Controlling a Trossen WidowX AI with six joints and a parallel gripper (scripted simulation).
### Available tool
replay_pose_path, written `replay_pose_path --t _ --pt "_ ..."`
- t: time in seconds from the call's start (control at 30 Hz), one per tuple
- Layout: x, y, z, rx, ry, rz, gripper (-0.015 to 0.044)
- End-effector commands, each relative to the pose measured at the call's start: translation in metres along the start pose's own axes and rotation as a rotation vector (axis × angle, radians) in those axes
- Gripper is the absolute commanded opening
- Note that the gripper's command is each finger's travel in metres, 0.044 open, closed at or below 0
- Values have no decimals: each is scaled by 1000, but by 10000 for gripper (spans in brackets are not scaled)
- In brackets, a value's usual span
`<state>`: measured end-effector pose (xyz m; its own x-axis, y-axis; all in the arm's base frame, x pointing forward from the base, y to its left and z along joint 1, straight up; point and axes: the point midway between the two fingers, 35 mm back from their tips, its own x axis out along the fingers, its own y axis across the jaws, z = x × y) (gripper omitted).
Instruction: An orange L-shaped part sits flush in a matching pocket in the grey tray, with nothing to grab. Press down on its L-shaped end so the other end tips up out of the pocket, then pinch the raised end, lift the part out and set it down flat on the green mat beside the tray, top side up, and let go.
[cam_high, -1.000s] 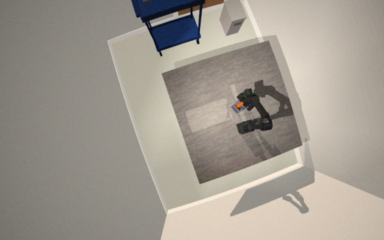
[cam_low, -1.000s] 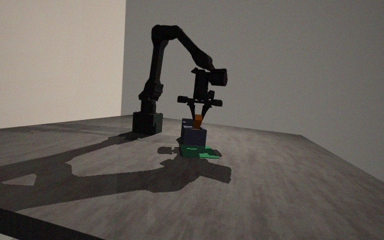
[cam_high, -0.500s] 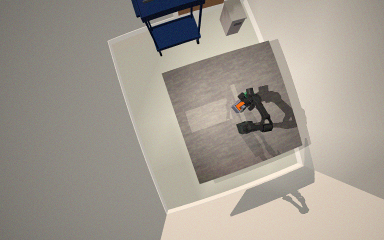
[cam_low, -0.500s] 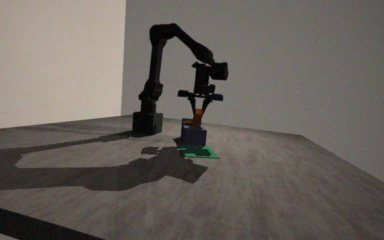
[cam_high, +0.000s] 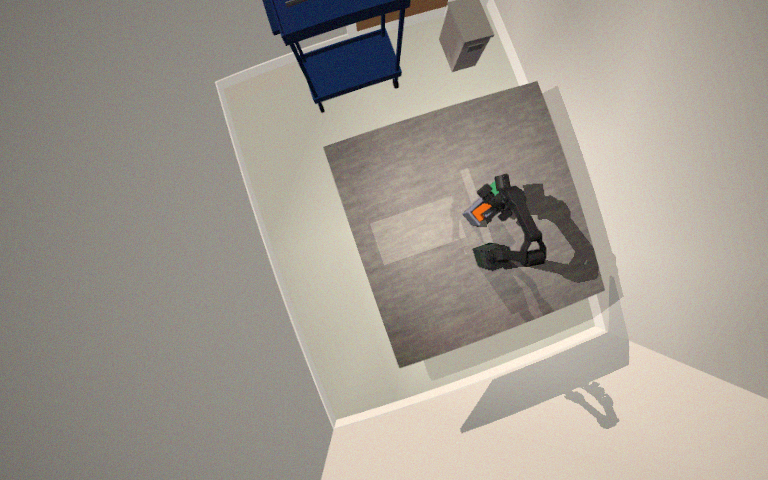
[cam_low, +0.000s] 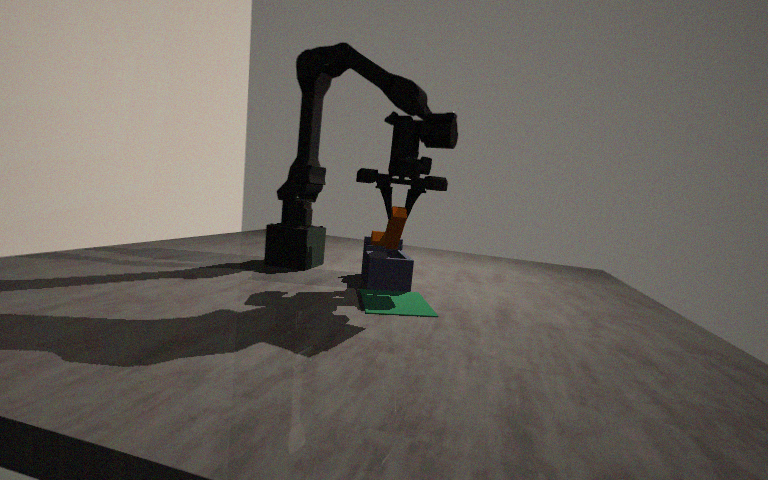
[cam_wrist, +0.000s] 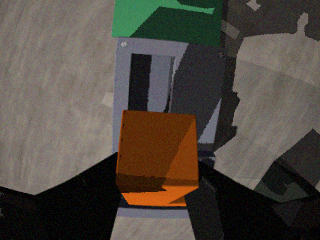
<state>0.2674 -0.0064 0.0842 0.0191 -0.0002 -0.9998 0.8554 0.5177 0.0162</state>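
Pointing downward, the tool (cam_high: 490, 210) (cam_low: 398, 217) (cam_wrist: 154, 163) is clamped on the raised end of the orange part (cam_high: 481, 212) (cam_low: 395, 229) (cam_wrist: 157, 142). That part stands steeply tilted above the grey tray (cam_high: 469, 218) (cam_low: 390, 275) (cam_wrist: 121, 90), its L-shaped end lower down at the pocket; whether it touches the tray there, I cannot tell. Just beside the tray, the green mat (cam_high: 494, 188) (cam_low: 410, 303) (cam_wrist: 135, 15) lies flat on the desk (cam_high: 419, 316) (cam_low: 481, 367) (cam_wrist: 50, 100), partly in shadow. Farther off on the same desk stands the arm's dark base (cam_high: 485, 256) (cam_low: 277, 249). Beyond the desk, a blue cart (cam_high: 351, 66) and a grey cabinet (cam_high: 467, 33) stand on the pale floor, well apart from the arm.
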Motion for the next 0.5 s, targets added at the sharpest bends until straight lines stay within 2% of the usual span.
replay_pose_path --t 0.0,0.47 --pt "-8 1 0 4 -2 10 0" --pt "-20 1 0 4 -2 10 0"
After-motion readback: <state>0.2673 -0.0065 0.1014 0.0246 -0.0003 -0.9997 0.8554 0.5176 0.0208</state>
